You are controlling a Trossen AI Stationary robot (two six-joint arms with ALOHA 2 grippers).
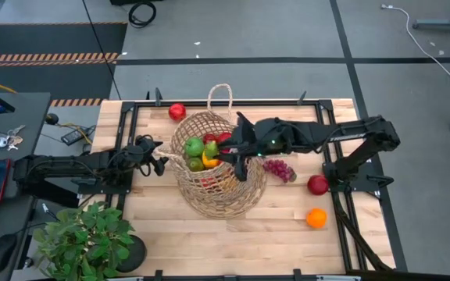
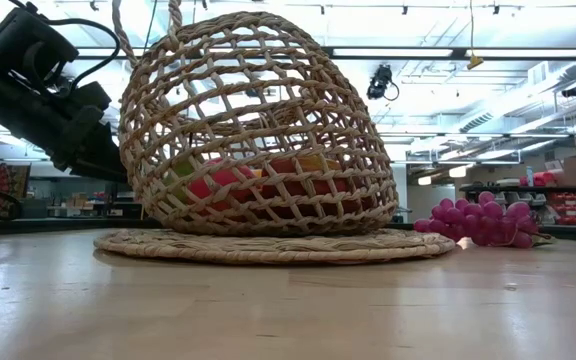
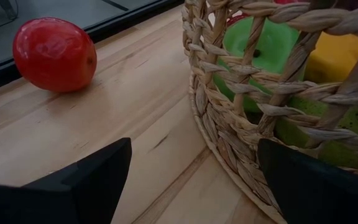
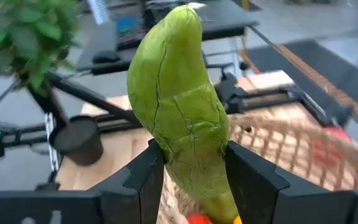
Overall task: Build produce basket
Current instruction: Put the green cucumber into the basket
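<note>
A: Where is the basket (image 1: 217,168) sitting?

B: Near the middle of the bench (image 1: 162,226), standing upright. Its open mouth faces up, with a loop handle (image 1: 222,95) at the far side. In the low view it stands on a flat woven mat (image 2: 268,245).

A: And the right gripper (image 1: 213,158)?

B: It reaches across from the right edge to the basket's mouth. Its jaws are clamped on a long green fruit (image 4: 182,106), which stands upright between the fingers (image 4: 143,174), narrow tip up.

A: The left gripper (image 3: 191,168)?

B: Low over the bench just off the basket's left wall, jaws spread wide and holding nothing.

A: What is already in the basket?

B: A green piece (image 1: 193,146), something yellow (image 1: 208,161) and red pieces (image 1: 210,138), seen through the weave.

A: What lies outside?

B: A red tomato (image 1: 177,112) by the far edge, purple grapes (image 1: 280,168) just right of the basket, then a red apple (image 1: 317,185) and an orange (image 1: 316,218) toward the right edge. A potted plant (image 1: 84,238) stands at the near left corner.
</note>
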